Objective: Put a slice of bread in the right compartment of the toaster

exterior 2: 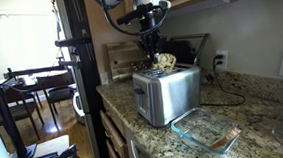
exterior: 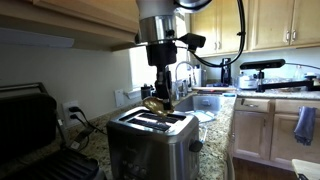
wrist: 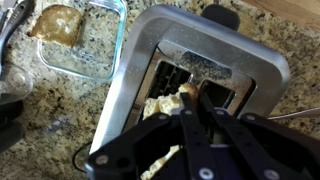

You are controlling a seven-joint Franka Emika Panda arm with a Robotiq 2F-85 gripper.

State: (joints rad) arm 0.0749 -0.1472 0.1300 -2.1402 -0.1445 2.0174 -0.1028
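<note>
Black gripper linkages fill the bottom of the wrist view, the jaws clamped together on a pale bread slice whose lower edge dips into the toaster. It appears to enter the slot nearer the glass dish, though the fingers hide part of it. That dish lies just beside the toaster on the speckled granite countertop and holds a second slice. In both exterior views the brushed-steel toaster stands upright with the arm coming straight down over its top. Any lettering on it is too blurred to read. A black contact grill stands near it.
</note>
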